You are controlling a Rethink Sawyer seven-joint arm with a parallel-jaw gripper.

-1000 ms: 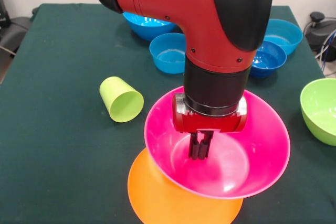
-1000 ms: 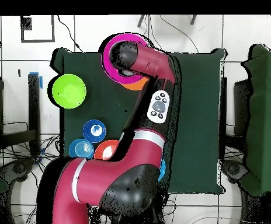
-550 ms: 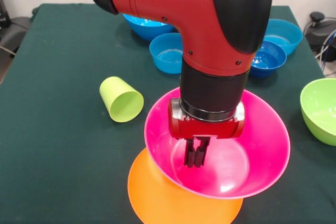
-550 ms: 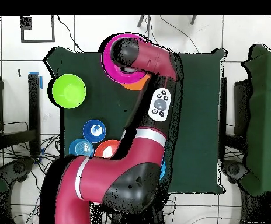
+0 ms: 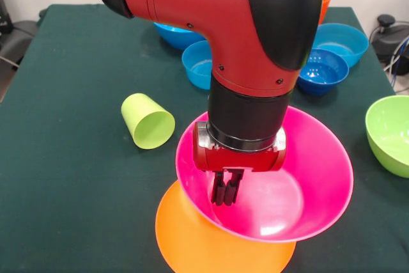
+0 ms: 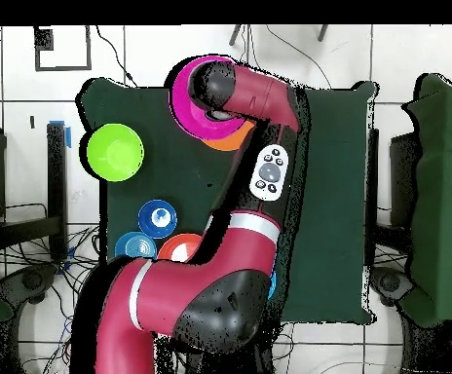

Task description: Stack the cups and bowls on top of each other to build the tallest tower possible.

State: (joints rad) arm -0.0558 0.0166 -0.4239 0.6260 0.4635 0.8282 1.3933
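Pincer (image 5: 224, 195): fingers pressed together, nothing between them, hanging inside the pink bowl (image 5: 300, 183) above its near-left inner wall. Contact with the bowl cannot be told from the front view; in the overhead view the wrist hides it.

Tower, as it stands: two pieces. Base is the light-orange bowl (image 5: 192, 241), upside down on the green surface (image 5: 70, 177). On it sits the pink bowl, right way up, off-centre toward the right and tilted, so the base shows only at the lower left. Judged done: first two placements.

Loose stock, not yet stacked:
- Lime-green cup (image 5: 148, 121), lying on its side just left of the tower, mouth facing the camera.
- Lime-green bowl (image 5: 390, 133), upright, at the right edge, well apart from the tower.
- Small blue bowl (image 5: 199, 63), behind the arm (image 5: 217, 17) to the left.
- Blue bowl (image 5: 172, 32), mostly hidden beyond it.
- Two blue bowls at the right rear, one darker (image 5: 324, 70) and one lighter (image 5: 346, 39), touching or nearly so.
- Red-orange bowl (image 5: 325, 1), a sliver showing past the arm's shoulder.
- Ribbed orange cup: not found in either view.

Judgement: early stage. Most pieces remain on the surface, and the pink bowl's skewed seat probably wants correcting before more goes on top.
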